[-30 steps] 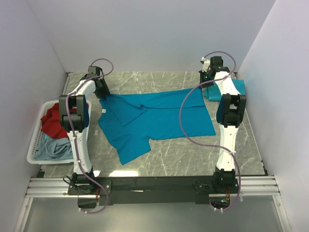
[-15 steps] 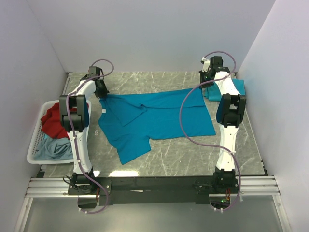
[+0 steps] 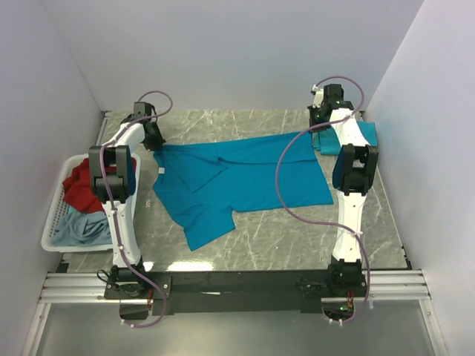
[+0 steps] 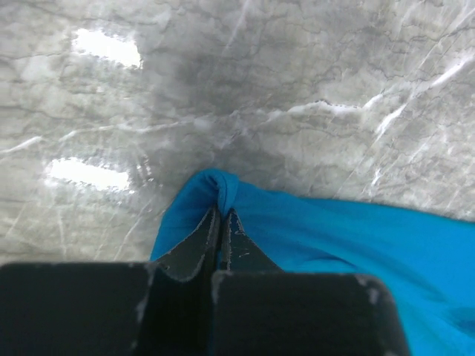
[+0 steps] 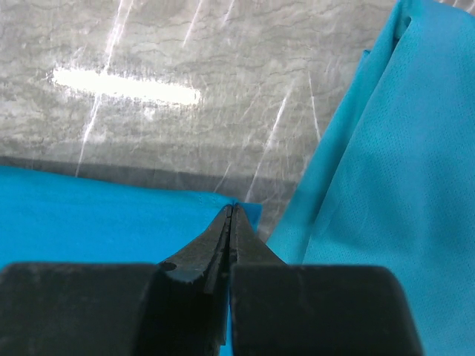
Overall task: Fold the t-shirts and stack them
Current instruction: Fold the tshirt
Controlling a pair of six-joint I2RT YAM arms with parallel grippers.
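A teal-blue t-shirt (image 3: 245,178) lies spread across the middle of the table, its white neck label (image 3: 159,171) at the left. My left gripper (image 3: 154,142) is shut on the shirt's far left corner, where the cloth (image 4: 223,189) bunches at the fingertips (image 4: 221,213). My right gripper (image 3: 318,132) is shut on the shirt's far right corner (image 5: 249,211), the thin edge pinched between its fingers (image 5: 233,211). A second teal t-shirt (image 3: 369,136) lies folded at the far right and shows beside the right gripper (image 5: 393,163).
A white slatted basket (image 3: 53,222) stands at the table's left edge with a red t-shirt (image 3: 80,185) and a pale grey-blue t-shirt (image 3: 78,228) in it. White walls close in on three sides. The arm bases and a rail run along the near edge.
My left gripper has closed on the shirt's far left corner. The right gripper stays shut on its corner. The shirt has barely shifted.
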